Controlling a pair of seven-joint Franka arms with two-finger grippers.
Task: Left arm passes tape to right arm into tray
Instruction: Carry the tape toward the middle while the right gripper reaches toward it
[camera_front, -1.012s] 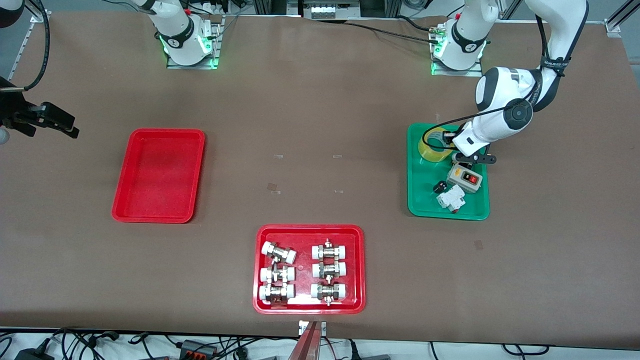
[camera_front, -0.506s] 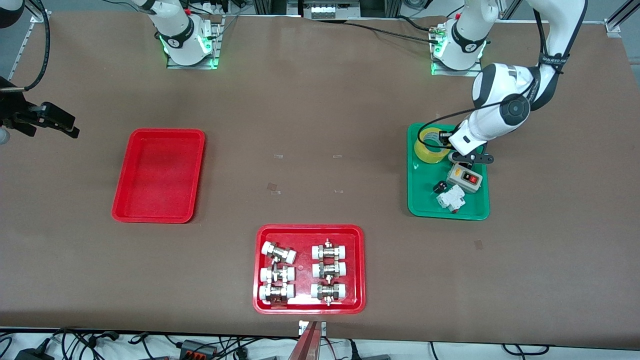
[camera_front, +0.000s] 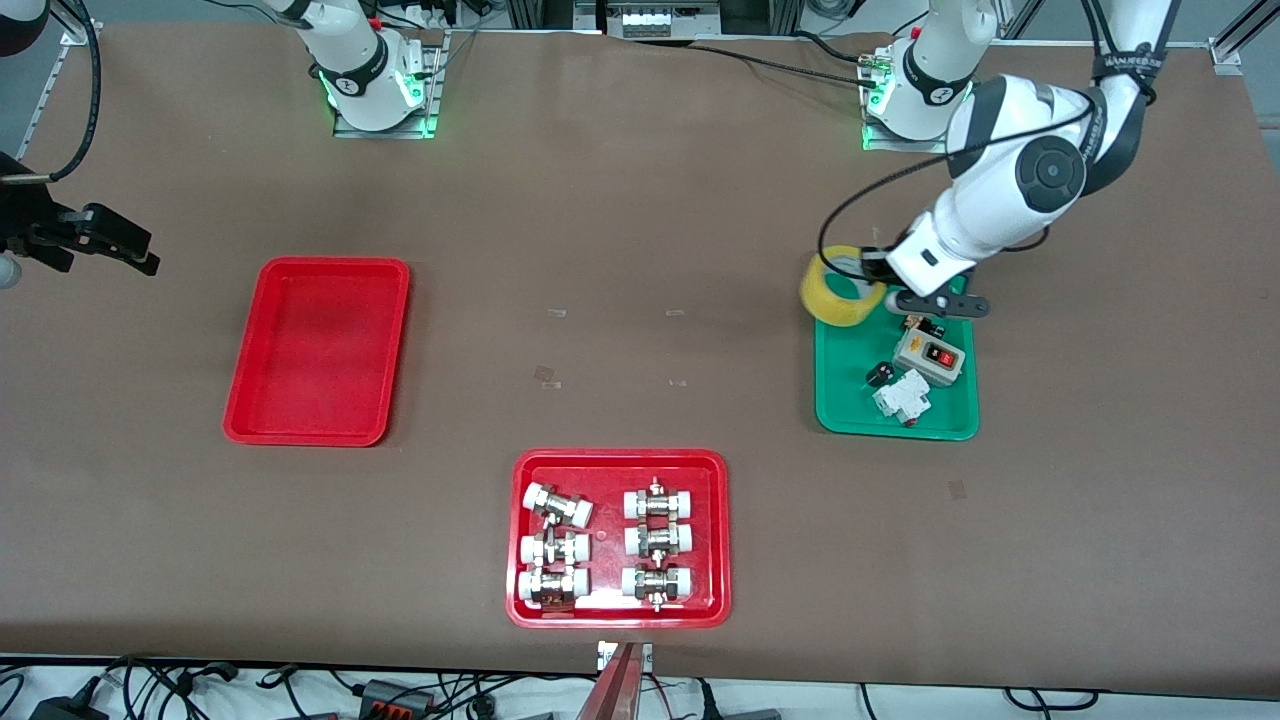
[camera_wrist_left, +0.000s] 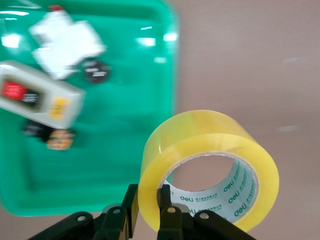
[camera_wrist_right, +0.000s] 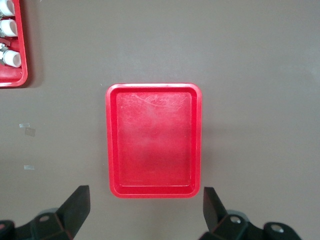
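Your left claw (camera_wrist_left: 148, 216) was clamped on the tape (camera_wrist_left: 209, 167), core printed "deli", over the green tray (camera_front: 850, 395). Your right claw (camera_wrist_right: 145, 210) waited, fingers apart, above the red tray (camera_wrist_right: 153, 140).

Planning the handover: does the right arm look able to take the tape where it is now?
Probably not yet: the tape hangs in the left gripper over the green tray's edge, while the open right gripper waits above the red tray.
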